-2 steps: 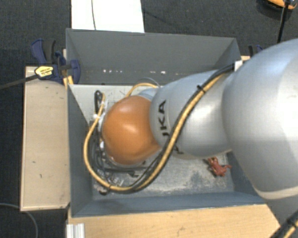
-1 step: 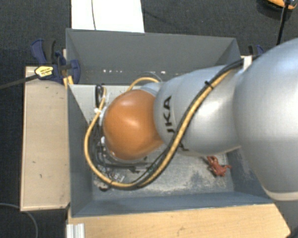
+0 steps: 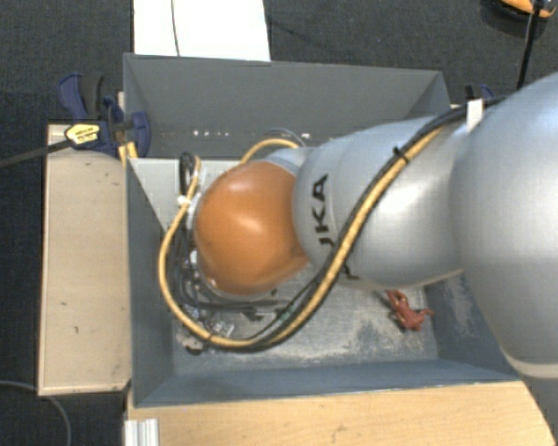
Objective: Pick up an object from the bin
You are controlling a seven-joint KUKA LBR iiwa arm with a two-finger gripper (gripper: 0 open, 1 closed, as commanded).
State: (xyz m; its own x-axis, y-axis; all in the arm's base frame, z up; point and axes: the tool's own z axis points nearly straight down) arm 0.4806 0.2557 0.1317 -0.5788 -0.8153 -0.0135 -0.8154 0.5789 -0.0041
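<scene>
Bin [image 3: 149,277] of grey metal, seen from above, with a large silver robot arm [image 3: 428,212] reaching in from the right and covering most of the floor. An orange dome-shaped cover [image 3: 246,226] sits at the arm's wrist, looped by a yellow cable [image 3: 353,221]. Beneath the cover the dark gripper [image 3: 207,305] hangs low near the bin's bottom left corner as viewed. The cover hides its working end, so I cannot tell how far open it is or whether it has hold of anything. One loose thing shows: a small red, irregular piece [image 3: 407,310] on the floor towards the bottom right corner, well apart from the gripper. Likely risks: the gripper is close to the left wall and could scrape it, the slack cable could snag, and a grasp here may come up empty.
</scene>
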